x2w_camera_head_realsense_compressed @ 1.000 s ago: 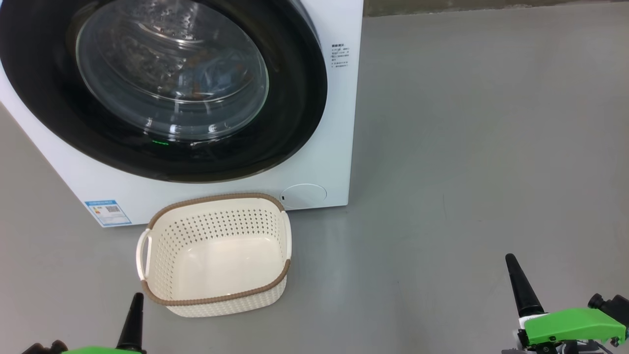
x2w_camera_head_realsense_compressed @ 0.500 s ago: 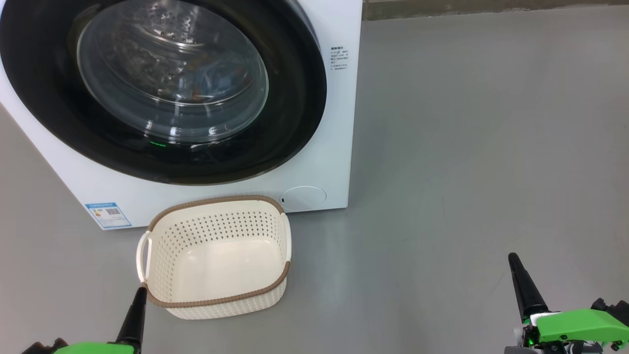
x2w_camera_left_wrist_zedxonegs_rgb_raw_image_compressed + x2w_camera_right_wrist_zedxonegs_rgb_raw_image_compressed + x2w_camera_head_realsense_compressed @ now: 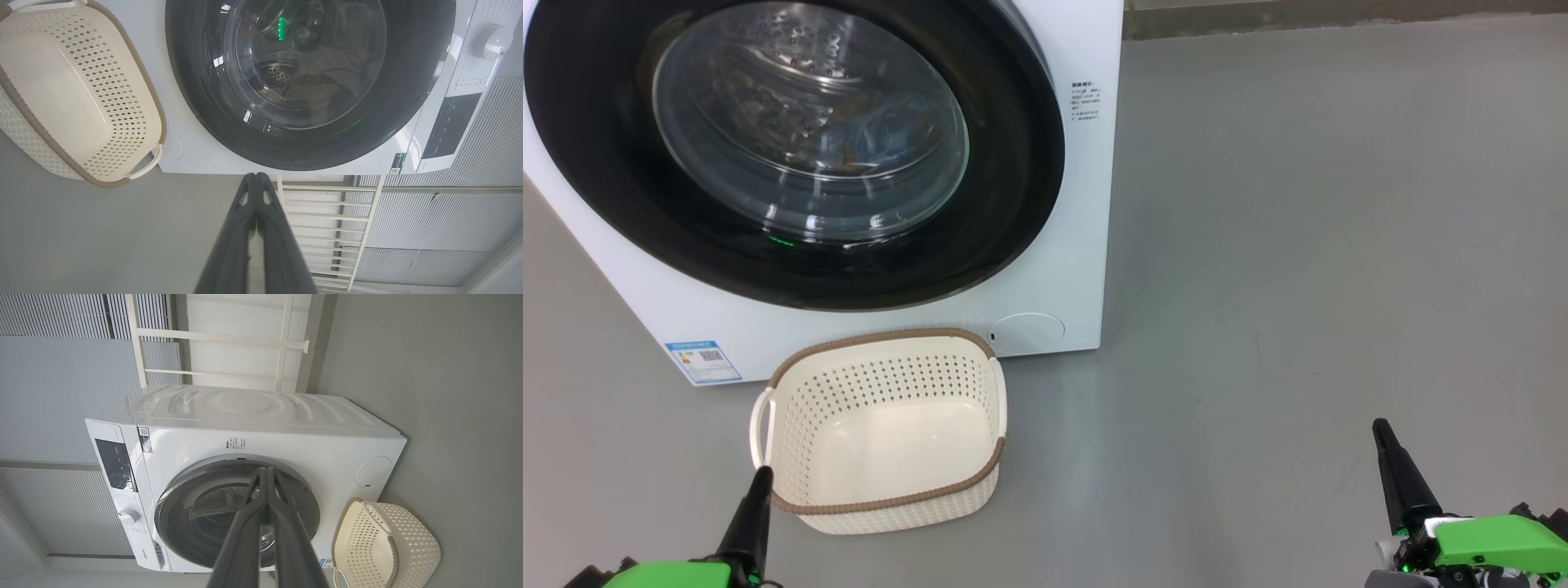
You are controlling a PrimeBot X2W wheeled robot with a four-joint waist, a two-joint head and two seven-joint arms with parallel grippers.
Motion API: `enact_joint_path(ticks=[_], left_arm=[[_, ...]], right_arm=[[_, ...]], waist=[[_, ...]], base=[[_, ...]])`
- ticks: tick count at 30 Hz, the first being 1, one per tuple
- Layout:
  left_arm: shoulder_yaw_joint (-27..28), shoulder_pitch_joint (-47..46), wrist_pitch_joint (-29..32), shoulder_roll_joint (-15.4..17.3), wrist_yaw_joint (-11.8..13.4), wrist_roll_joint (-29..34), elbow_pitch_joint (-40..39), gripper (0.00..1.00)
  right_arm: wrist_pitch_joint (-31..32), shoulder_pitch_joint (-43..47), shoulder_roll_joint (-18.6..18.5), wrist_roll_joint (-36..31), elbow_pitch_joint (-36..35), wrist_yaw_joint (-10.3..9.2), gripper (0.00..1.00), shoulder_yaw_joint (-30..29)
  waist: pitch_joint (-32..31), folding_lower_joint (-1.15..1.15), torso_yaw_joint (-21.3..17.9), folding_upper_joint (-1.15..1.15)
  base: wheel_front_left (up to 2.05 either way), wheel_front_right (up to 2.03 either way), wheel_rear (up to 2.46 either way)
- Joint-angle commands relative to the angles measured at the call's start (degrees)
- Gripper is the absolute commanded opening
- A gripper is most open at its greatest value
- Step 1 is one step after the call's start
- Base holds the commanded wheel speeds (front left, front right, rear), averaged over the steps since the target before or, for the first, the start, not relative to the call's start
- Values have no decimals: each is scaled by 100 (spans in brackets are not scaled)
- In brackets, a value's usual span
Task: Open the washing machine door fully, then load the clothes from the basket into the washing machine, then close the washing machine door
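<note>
Basket [image 3: 907,514]: perforated cream plastic, rect., brown woven rim.

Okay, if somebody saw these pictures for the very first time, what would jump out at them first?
The washing machine door, a glossy black ring round a glass bowl, fills the head view's upper left, shut, with pale blue clothes dim behind the glass. Below it on the grey floor stands the cream basket, empty. The left gripper and right gripper, both shut, rise from green housings at the lower corners.
</note>
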Motion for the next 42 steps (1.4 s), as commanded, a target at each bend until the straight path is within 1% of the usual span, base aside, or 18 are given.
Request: enact_joint_path(ticks=[1, 5, 42], left_arm=[[191, -291, 57, 141, -57, -175, -100, 0], [197, -322, 111, 146, -65, -385, -79, 0], [197, -322, 111, 146, -65, -385, -80, 0]], right_arm=[[52, -210, -17, 197, -182, 10, 0, 98], [107, -213, -16, 403, -189, 9, 0, 83], [105, -212, -16, 405, -189, 9, 0, 86]], waist=[[-4, 0, 0, 0], [-14, 0, -2, 0], [-14, 0, -2, 0]], base=[[0, 0, 0], [0, 0, 0], [0, 0, 0]])
